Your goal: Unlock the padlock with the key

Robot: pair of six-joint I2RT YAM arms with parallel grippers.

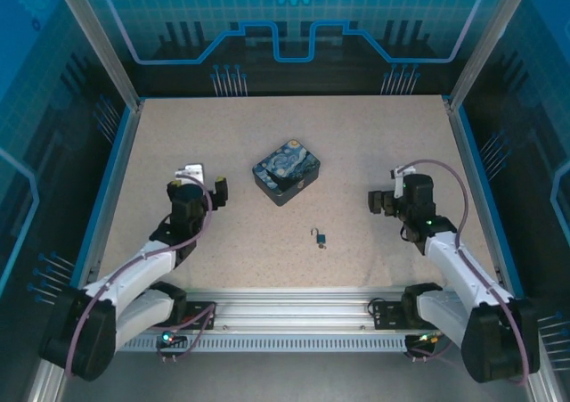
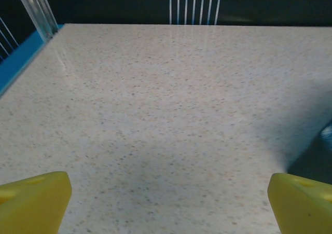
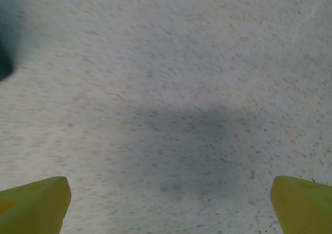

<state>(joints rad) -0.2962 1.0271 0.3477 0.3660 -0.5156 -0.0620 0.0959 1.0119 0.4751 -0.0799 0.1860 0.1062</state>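
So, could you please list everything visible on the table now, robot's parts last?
table: one, speckled beige, blue-edged.
tin box: one, blue and yellow painted, mid-table, toward the far side.
padlock: one, metallic, on the near side of the tin box.
key: one, dark speck, beside the padlock; contact too small to tell.
left tool: one, yellow fingers, open, empty, left of the tin box.
right tool: one, yellow fingers, open, empty, right of the padlock.

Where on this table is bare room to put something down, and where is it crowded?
Bare: the far strip behind the tin, and the stretch between the padlock and the right arm. Crowded: the middle, around tin and padlock.
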